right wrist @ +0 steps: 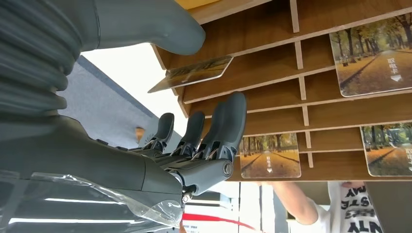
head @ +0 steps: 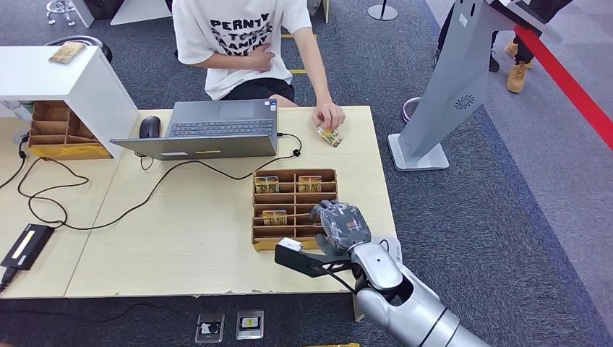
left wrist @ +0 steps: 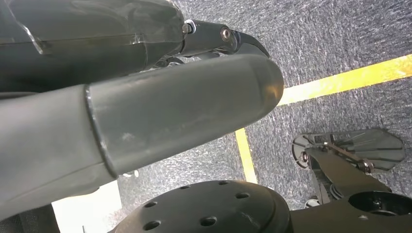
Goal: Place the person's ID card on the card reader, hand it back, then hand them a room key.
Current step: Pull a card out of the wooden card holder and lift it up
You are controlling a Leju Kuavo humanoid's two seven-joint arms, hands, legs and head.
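Note:
My right hand (head: 341,224) hovers over the right side of the wooden key tray (head: 294,176), near the table's front edge. Close up, a tilted room key card (right wrist: 192,74) sticks out of a tray slot between my thumb (right wrist: 155,24) and my fingers (right wrist: 214,126), with a gap on each side; the hand holds nothing. More key cards (head: 266,184) lie in the tray. At the far table edge the person's hand (head: 329,116) rests on a card (head: 330,135). A black power adapter (head: 27,246) lies at the front left. My left hand (left wrist: 184,107) hangs above the floor, holding nothing.
An open laptop (head: 209,130) with a mouse (head: 149,126) and a trailing cable (head: 166,188) sits behind the tray. A white box (head: 65,83) over a second wooden organiser (head: 61,134) stands at the back left. A grey kiosk stand (head: 448,94) rises to the right of the table.

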